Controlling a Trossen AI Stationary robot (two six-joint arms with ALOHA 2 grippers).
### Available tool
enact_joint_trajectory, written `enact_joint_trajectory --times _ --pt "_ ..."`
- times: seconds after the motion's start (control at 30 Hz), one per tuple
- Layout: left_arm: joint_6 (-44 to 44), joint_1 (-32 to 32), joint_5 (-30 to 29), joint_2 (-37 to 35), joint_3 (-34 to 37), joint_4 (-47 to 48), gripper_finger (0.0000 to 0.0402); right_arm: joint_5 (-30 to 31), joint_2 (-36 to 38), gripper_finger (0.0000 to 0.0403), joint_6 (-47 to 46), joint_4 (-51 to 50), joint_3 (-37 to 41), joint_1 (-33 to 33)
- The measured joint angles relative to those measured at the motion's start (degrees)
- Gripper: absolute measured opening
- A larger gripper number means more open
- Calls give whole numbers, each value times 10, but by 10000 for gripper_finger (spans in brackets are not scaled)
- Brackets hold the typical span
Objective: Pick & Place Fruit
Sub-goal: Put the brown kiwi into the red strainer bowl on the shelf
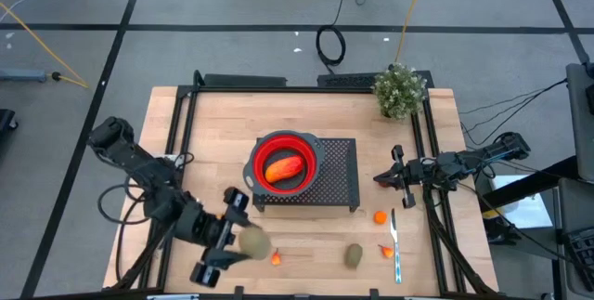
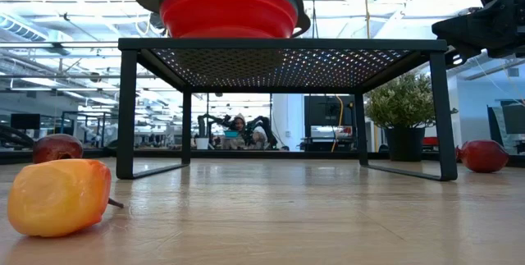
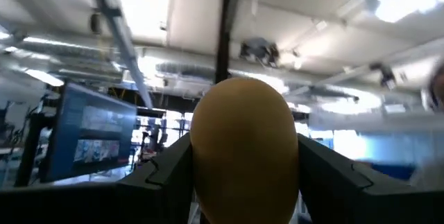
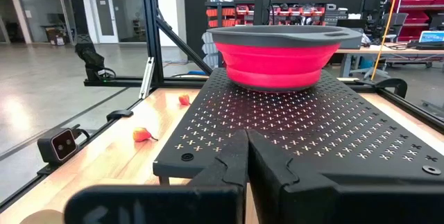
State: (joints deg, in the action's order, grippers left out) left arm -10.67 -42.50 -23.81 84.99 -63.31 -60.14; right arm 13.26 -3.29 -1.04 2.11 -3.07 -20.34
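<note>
At the lower left of the high view the left gripper (image 1: 243,241) pinches 1 brownish-green oval (image 1: 252,241) clear of the counter (image 1: 213,133), mid-carry, probably needing a lift over the red bowl (image 1: 284,163); the right gripper (image 1: 397,177) waits, jaws pressed together

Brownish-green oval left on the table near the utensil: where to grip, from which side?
Take the brownish-green oval across its narrow middle, from straight above. It lies flat with open wood around it; the utensil is off to one side, so jaws likely fit. The left gripper already holds a similar oval.
</note>
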Motion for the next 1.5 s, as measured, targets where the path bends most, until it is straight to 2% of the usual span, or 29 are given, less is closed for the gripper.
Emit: enact_joint_trajectory --times 0.33,0.5,0.67,0.73,1.13,1.5 --pt "190 33 -130 0 0 -76 209 0 0 0 0 0 0 0" --pt "314 53 -169 0 0 -79 209 0 0 0 0 -1 0 0" --pt "463 66 -236 0 0 -74 209 0 0 0 0 -1 0 0" --pt "494 69 -249 0 0 -70 209 0 0 0 0 -1 0 0" --pt "502 67 -263 0 0 -55 209 1 0 0 2 -2 0 0" --pt "371 65 -243 -1 0 222 209 2 0 0 2 -2 0 0"
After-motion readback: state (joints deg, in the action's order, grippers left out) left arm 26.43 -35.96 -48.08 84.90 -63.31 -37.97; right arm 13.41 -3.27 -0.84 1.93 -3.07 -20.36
